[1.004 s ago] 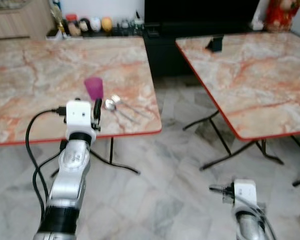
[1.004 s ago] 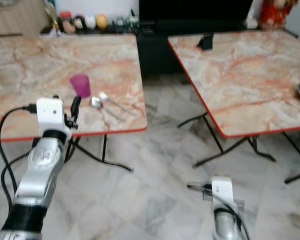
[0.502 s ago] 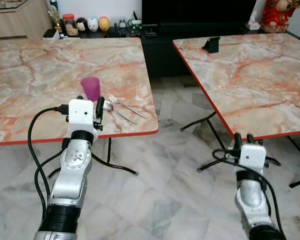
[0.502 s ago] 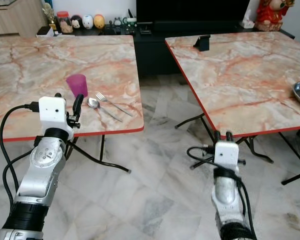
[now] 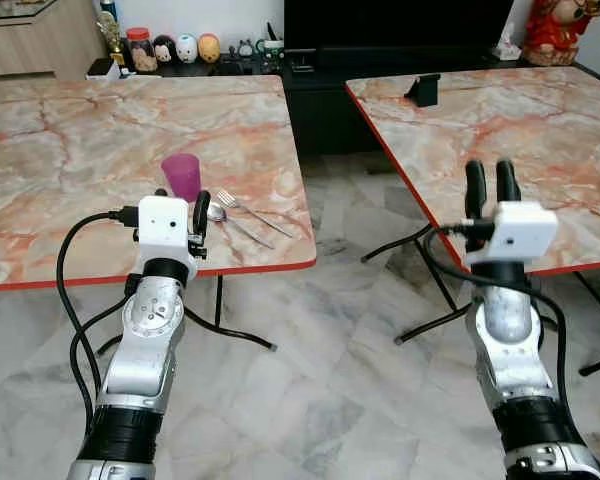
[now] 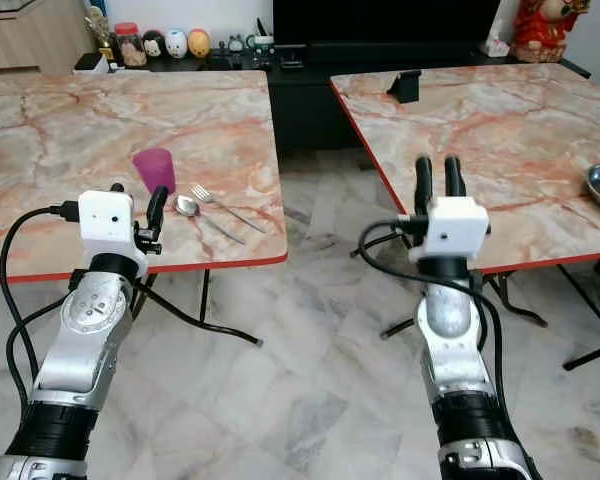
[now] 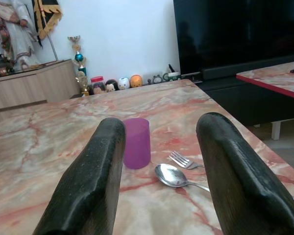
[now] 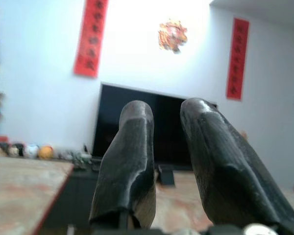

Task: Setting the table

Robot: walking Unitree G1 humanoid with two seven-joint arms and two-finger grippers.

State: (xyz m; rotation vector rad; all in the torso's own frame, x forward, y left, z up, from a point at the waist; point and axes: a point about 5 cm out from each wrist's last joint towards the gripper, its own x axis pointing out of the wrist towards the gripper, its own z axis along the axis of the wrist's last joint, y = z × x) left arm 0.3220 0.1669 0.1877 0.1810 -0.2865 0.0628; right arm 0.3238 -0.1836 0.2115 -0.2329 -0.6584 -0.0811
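— Looking at the left gripper (image 5: 199, 214) first: where are the cup, spoon and fork lying from it?

— The purple cup (image 5: 184, 177) is standing upright on the left table (image 5: 70, 150), just beyond the fingertips toward twelve o'clock in the head view. The spoon (image 5: 220, 213) is lying just beside the fingertips toward four o'clock, and the fork (image 5: 242, 208) is lying next to it, a little farther out toward the table's corner.

— Which way are the spoon and fork pointing?

— Both are lying slantwise, heads toward ten o'clock and handles trailing toward four o'clock, roughly parallel and close together. In the left wrist view the cup (image 7: 136, 142) is sitting between the two fingers (image 7: 95, 171), with the spoon bowl (image 7: 169, 175) and fork tines (image 7: 182, 159) off toward the other finger.

— Is that gripper holding anything?

— No. Its fingers are standing well apart with nothing between them, hanging at the table's near edge.

— And the right gripper (image 5: 489, 182)?

— It is pointing up over the near edge of the right table (image 5: 500, 130), fingers slightly parted and empty. It is sitting well apart from the cutlery, so I am judging the left arm the nearer one for any pick; a grasp on the spoon probably needs closing across that slanted handle.
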